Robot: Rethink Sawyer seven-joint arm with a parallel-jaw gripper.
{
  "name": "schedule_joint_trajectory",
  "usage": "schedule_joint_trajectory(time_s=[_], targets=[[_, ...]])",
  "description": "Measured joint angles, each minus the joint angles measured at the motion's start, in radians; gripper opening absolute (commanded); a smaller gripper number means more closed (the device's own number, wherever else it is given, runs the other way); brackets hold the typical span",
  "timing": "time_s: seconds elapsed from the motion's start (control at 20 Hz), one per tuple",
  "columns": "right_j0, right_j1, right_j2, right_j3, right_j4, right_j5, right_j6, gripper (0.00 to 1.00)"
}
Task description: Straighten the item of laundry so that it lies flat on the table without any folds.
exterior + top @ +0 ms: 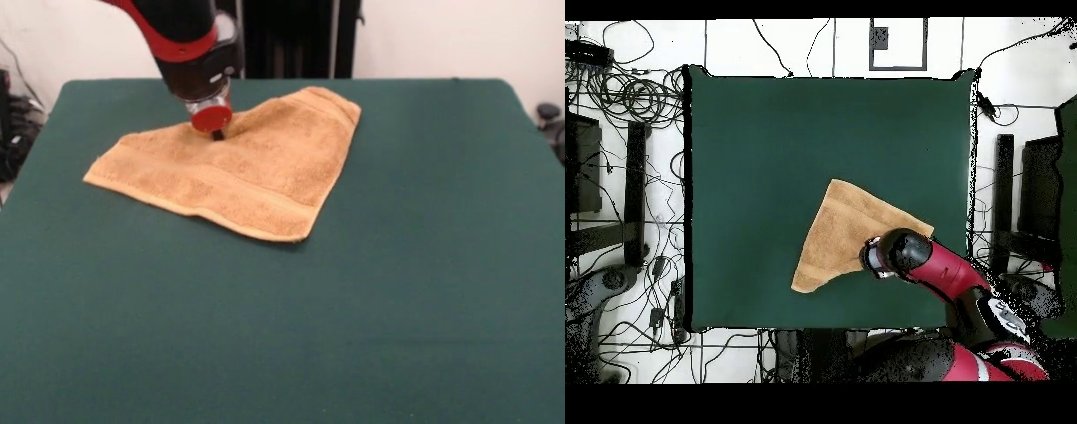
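**One fold left to open on the towel**

We see the towel lying toward the far left part of the table in the front view, in a roughly triangular outline, which suggests that one corner is doubled over the rest. Its woven band runs along the near edge, and the tip nearest us points toward the table's middle.

We find the gripper down at the towel's far edge, at or just above the cloth. From either view we cannot tell whether its closed tips are pinching the terry; they show only as a narrow dark stub below the red collar, and the overhead view shows only the arm's wrist above the towel's edge.

For this step, we judge that the grasp should take only the top layer at the folded corner. Catching both layers would probably drag the whole towel. A low pull, away from the crease and outward across the felt, should open the fold without bunching.
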Motion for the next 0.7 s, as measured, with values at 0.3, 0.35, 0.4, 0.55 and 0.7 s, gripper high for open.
schedule_joint_trajectory(time_s=[0.3, 0.35, 0.4, 0.55, 0.7], targets=[[-0.022, 0.004, 0.007, 0.004, 0.007, 0.023, 0.000, 0.00], [-0.023, 0.004, 0.006, 0.005, 0.011, 0.023, 0.000, 0.00], [-0.023, 0.005, 0.006, 0.006, 0.015, 0.023, 0.000, 0.00], [-0.023, 0.008, 0.000, 0.011, 0.034, 0.042, 0.000, 0.00], [-0.023, 0.026, -0.008, 0.022, 0.061, 0.088, 0.000, 0.00]])
